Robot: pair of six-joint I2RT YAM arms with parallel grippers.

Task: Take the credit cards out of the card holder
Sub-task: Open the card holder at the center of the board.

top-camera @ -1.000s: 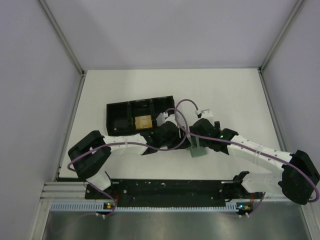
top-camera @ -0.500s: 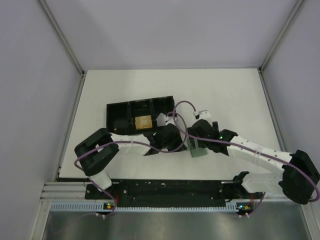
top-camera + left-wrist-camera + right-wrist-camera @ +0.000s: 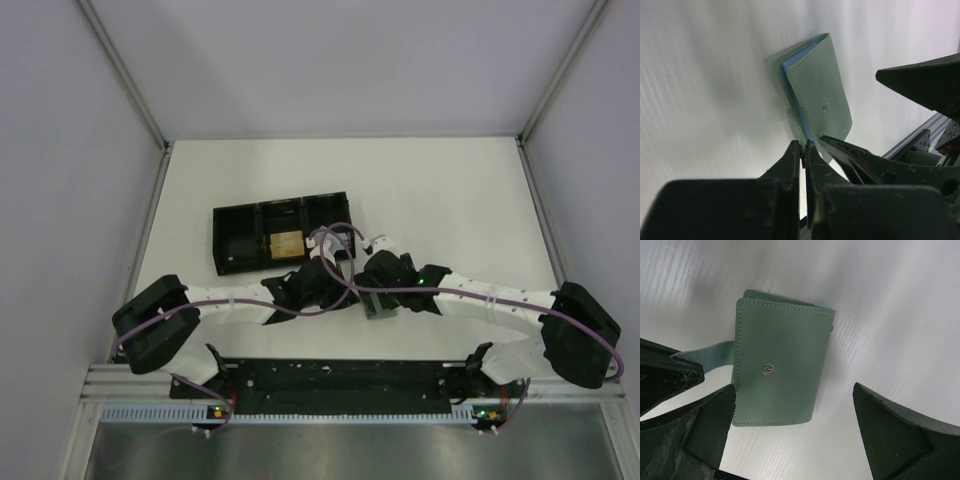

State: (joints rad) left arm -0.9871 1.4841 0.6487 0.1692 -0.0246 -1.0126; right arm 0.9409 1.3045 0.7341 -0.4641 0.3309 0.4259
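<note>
At centre of the surface (image 3: pixel 450 200), just ahead of both arms, the card holder (image 3: pixel 777 372) lies flat and folded, green panel up with its snap stud exposed. Its tab sticks out to one side, unfastened. Left hand (image 3: pixel 802 150): fingers pressed together, pinching the end of that tab; the right wrist view shows the tab running into the dark fingers. Right hand (image 3: pixel 794 385): spread wide, one finger on each side of the holder, neither touching it, poised above. A pale blue edge shows between the holder's panels in the left wrist view; cannot tell whether it is card or lining. Tray (image 3: pixel 238 245) sits beyond the holder, nearby, with one tan card (image 3: pixel 287 244) in its middle compartment.
</note>
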